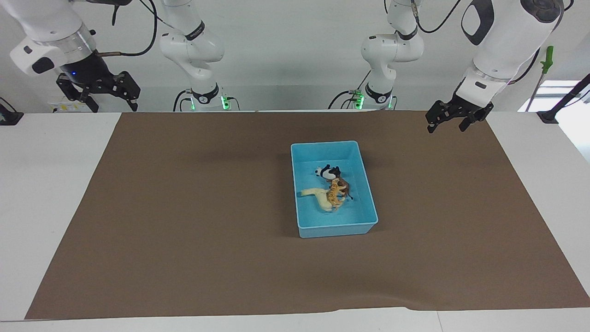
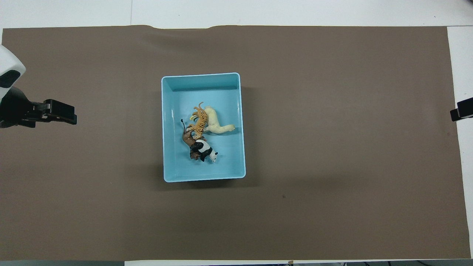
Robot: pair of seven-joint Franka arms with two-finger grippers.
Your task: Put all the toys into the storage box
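Four toys (image 2: 201, 133) overlap inside the storage box (image 2: 177, 177) (outlines muddled); both pincers open.

White table (image 1: 50, 193) under a brown mat (image 1: 184, 240), plain white wall (image 1: 295, 55), bright window (image 1: 555, 94) at one side

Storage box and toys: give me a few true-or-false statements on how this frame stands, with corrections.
1. All four toys lie inside the storage box. True.
2. The panda lies on the brown mat beside the box. False: it is in the box, against the brown horned animal.
3. The tiger touches the cream horse. True.
4. The left gripper holds a toy. False: it is empty, up over the mat's edge.
5. The right gripper is inside the box. False: it hangs at its own end of the table.
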